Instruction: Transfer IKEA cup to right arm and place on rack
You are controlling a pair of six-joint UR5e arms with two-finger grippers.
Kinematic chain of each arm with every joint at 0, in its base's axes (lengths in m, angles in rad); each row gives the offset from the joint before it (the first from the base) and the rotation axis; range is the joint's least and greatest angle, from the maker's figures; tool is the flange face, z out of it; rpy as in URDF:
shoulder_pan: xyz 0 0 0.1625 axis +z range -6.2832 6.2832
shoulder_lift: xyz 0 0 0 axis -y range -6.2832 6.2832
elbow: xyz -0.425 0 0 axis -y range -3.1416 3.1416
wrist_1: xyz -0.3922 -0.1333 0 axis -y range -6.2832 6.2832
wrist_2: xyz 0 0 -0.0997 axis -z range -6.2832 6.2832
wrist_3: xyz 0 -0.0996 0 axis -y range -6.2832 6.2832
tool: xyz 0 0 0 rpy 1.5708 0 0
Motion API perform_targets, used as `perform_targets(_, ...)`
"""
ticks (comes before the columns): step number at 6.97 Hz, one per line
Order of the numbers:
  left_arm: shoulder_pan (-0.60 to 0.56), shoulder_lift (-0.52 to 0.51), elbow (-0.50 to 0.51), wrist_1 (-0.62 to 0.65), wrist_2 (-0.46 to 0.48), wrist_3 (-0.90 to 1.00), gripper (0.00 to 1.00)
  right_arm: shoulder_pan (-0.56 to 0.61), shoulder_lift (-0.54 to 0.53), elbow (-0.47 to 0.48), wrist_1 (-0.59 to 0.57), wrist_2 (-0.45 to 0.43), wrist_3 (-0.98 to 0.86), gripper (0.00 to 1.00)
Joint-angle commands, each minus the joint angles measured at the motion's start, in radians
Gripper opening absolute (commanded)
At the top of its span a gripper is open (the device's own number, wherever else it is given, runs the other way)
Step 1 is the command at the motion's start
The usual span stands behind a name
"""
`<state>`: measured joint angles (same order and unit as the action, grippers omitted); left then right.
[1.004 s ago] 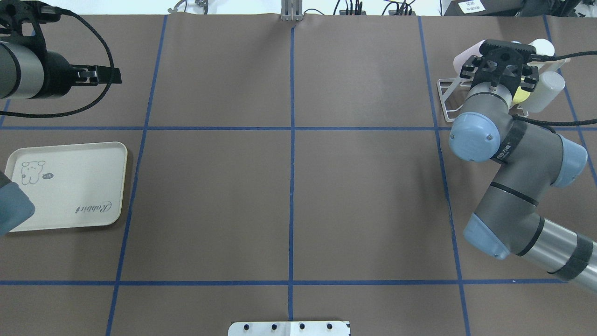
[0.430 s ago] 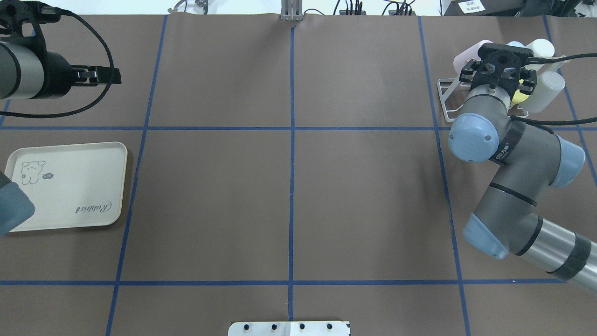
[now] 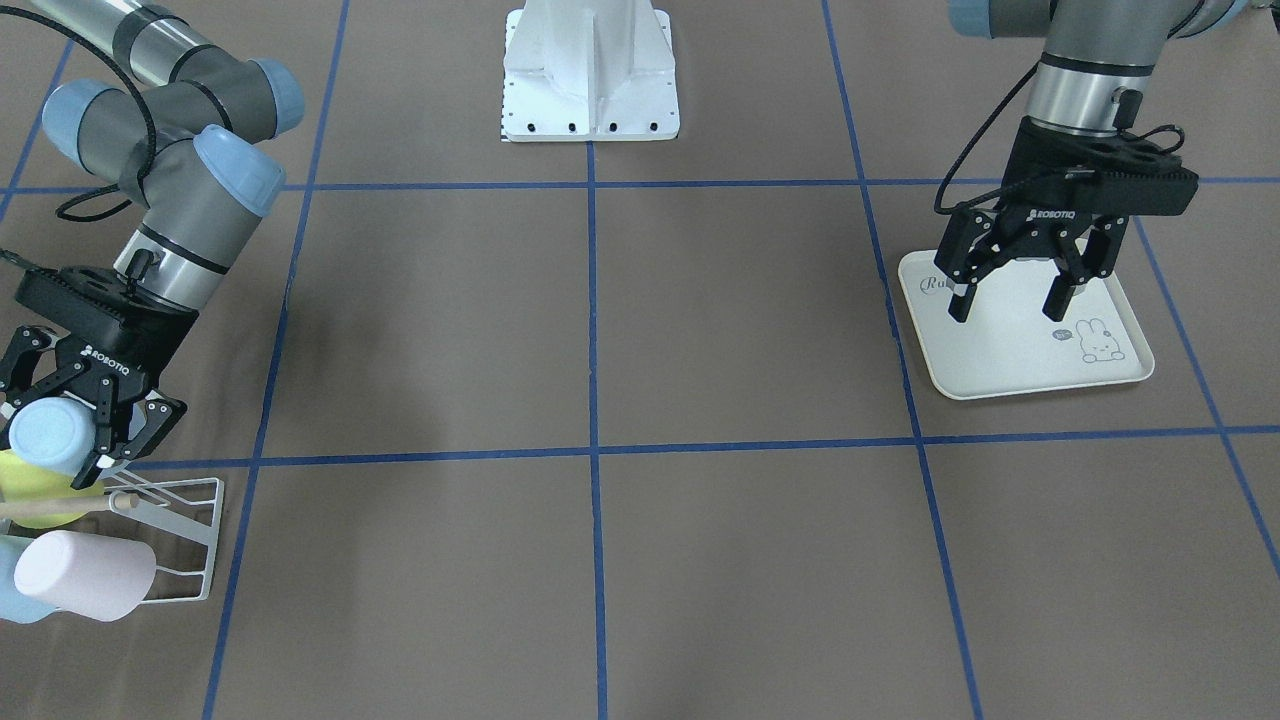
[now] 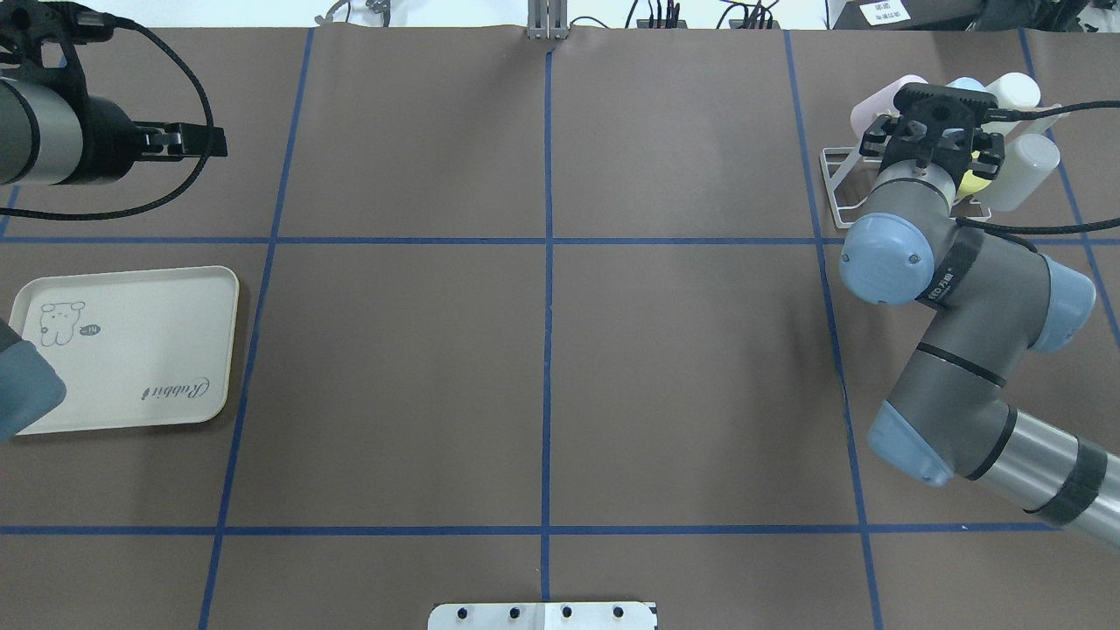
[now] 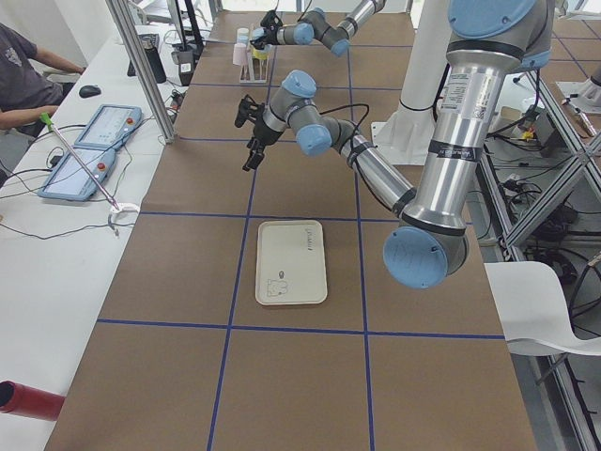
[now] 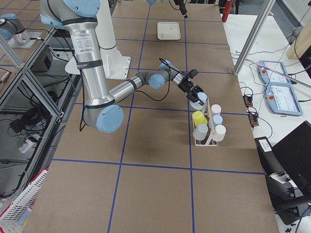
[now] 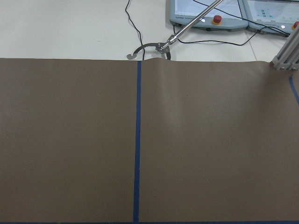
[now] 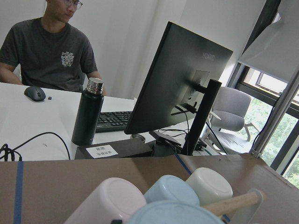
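Your brown-papered table [image 4: 542, 350] carries a blue tape grid. The right arm [image 4: 971, 289] reaches to its far right corner, and the left arm [image 3: 1090, 60] is raised on the other side. The cream tray [image 4: 131, 350] with the rabbit print lies flat on the left side.

The white wire rack [image 3: 214, 540] stands in that far right corner. On it you can see a pink cup [image 3: 85, 575], a yellow cup [image 3: 30, 490] and white cups [image 4: 1032, 166] tipped on their sides.

The right gripper [image 3: 62, 442] is right over the rack's near end with its fingers closed around a light-blue cup [image 3: 40, 430]. That cup sits just above the yellow cup and the wooden dowel [image 3: 45, 508]. You cannot tell from these views whether it rests on a prong.

The left gripper [image 3: 1010, 300] hangs in the air with its fingers spread wide, holding nothing and touching nothing.
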<state>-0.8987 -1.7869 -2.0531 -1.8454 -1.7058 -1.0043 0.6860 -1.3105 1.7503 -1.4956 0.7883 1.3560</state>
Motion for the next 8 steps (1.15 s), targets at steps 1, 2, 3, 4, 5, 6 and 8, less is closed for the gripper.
perform_targets(1, 0.000, 0.000, 0.001, 0.000, 0.000, 0.000, 1.00, 0.000, 0.002, 0.000, 0.000, 0.006, -0.005, 0.00)
perform_targets(2, 0.000, 0.000, 0.001, 0.000, 0.000, 0.000, 1.00, -0.003, 0.002, 0.000, 0.000, 0.008, -0.006, 0.00)
perform_targets(3, 0.000, 0.000, 0.001, 0.000, 0.000, 0.000, 1.00, -0.003, 0.002, 0.000, 0.000, 0.008, -0.006, 0.00)
perform_targets(4, 0.000, 0.000, 0.001, 0.000, 0.000, 0.000, 1.00, -0.003, 0.000, 0.000, 0.002, 0.008, -0.015, 0.00)
perform_targets(5, 0.000, 0.000, 0.001, 0.000, 0.000, 0.000, 1.00, -0.003, 0.000, 0.000, 0.002, 0.008, -0.021, 0.00)
perform_targets(6, 0.000, 0.000, 0.002, 0.000, 0.000, 0.000, 1.00, -0.005, 0.000, 0.000, 0.002, 0.008, -0.021, 0.02)
perform_targets(8, 0.000, 0.000, 0.001, 0.000, 0.000, 0.001, 1.00, -0.006, 0.011, -0.025, 0.002, 0.008, -0.023, 0.10)
